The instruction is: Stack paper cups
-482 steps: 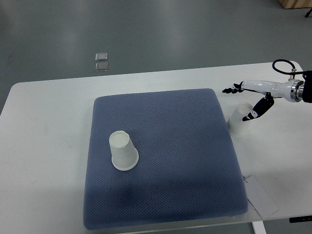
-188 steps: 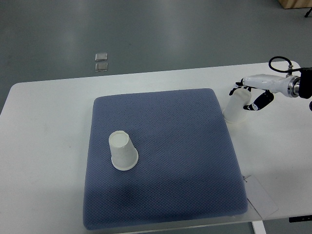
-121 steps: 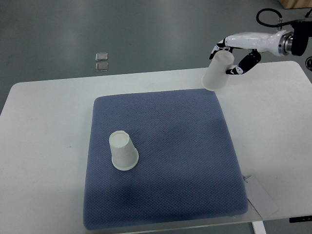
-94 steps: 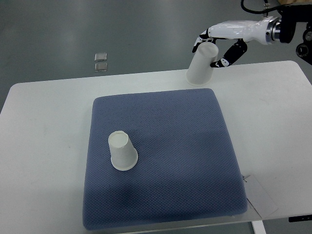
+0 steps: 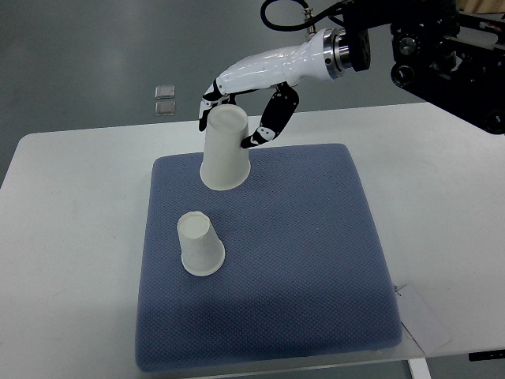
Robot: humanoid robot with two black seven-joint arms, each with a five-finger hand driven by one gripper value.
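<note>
Above blue mat (image 5: pixel 316 260), right hand (image 5: pixel 241 106) grips cup (image 5: pixel 225 148).

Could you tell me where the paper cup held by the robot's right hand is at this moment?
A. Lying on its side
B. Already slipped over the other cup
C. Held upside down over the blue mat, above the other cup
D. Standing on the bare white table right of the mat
C: the right hand grips the held cup mouth-down over the blue mat, apart from the other cup standing upside down on it.

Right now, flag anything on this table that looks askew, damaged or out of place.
Nothing stands out. One paper cup stands upside down on the blue mat, undamaged. The right hand holds the second cup inverted above the mat. A white card lies at the table's near corner.
</note>
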